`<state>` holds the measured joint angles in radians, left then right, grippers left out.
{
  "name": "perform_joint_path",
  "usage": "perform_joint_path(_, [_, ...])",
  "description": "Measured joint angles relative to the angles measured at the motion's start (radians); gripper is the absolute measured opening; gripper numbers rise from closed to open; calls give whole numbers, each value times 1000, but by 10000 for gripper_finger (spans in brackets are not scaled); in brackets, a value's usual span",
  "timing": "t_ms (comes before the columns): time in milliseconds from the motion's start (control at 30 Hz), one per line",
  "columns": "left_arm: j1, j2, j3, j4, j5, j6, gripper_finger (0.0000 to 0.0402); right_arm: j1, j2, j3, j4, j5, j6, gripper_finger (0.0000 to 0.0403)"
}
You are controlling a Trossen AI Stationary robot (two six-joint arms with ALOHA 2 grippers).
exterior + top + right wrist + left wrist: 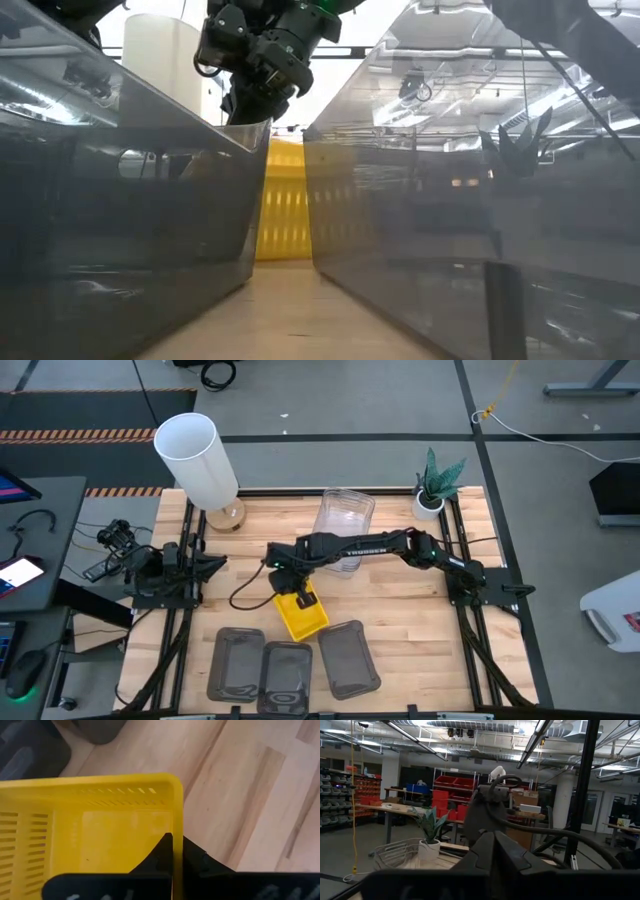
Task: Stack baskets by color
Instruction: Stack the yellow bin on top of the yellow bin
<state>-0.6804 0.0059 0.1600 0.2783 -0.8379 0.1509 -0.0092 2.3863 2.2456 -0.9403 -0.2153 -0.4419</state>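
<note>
Yellow basket (pixel 300 616), long axis diagonal across the table, its wall pinched in the closed right claw (pixel 304 599).

desk (pixel 400 615) front edge blocked by three grey baskets (pixel 287 668) in a row, narrow lanes between them. yellow basket (pixel 301 615) just behind, with the right arm (pixel 375 547) stretched across mid-desk above it. clear basket (pixel 344 517), white cylinder (pixel 197 458) and plant (pixel 436 485) line the back. bare wood open at front right.

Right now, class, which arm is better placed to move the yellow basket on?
The right: the right gripper is shut on the yellow basket's rim at mid-table. The left arm waits folded at the table's left edge.
</note>
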Motion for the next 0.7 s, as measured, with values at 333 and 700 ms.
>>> perform_joint_path(333, [0, 0, 0, -1, 0, 1, 20, -14, 0, 0, 23, -97, -44, 52])
perform_joint_path(700, [0, 0, 0, -17, -8, 3, 12, -21, 0, 26, 24, -51, -31, 139])
